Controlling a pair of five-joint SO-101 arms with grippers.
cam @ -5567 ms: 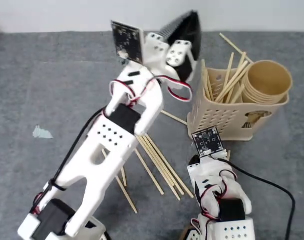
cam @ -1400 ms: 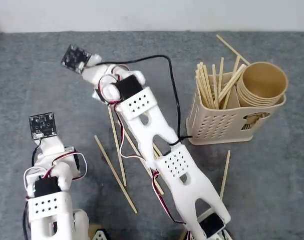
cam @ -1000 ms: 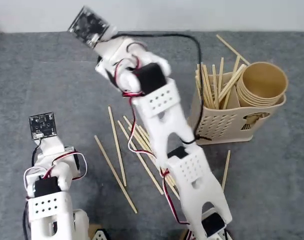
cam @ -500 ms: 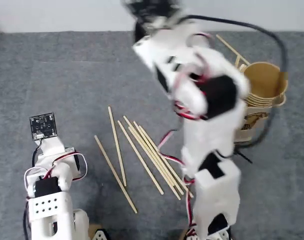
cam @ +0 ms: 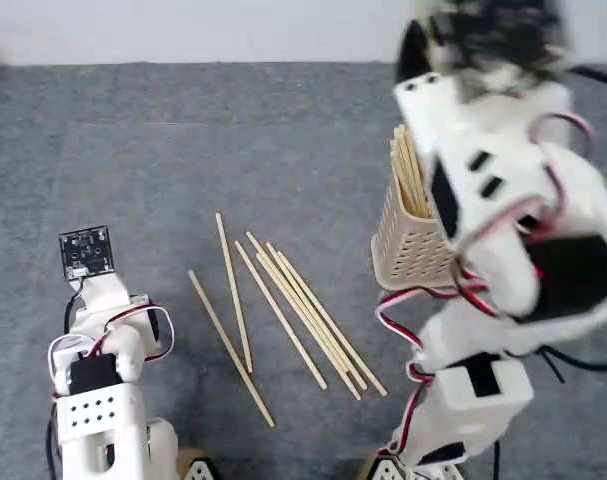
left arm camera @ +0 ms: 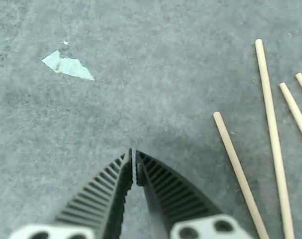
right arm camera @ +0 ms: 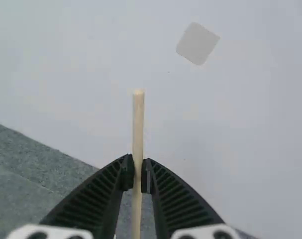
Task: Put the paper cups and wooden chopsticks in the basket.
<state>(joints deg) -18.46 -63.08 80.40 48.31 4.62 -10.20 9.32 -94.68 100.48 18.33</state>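
right wrist view: one chopstick [right arm camera: 138,124] clamped in my right pincer [right arm camera: 137,169], jaws tight on it, its end sticking out past the tips toward the white wall [right arm camera: 66,59]. high view: basket [cam: 408,245] sits partly under my right arm [cam: 513,200], sticks [cam: 408,175] standing in it. loose chopsticks [cam: 293,310] fanned on the grey mat [cam: 183,130] between the arms. my left pincer [left arm camera: 134,162] is closed on nothing over the mat, near some of them. paper scrap [left arm camera: 67,65] nearby.

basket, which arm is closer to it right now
Right. The right arm is over the basket, the right gripper shut on a chopstick; the left gripper sits shut across the loose chopsticks from it.
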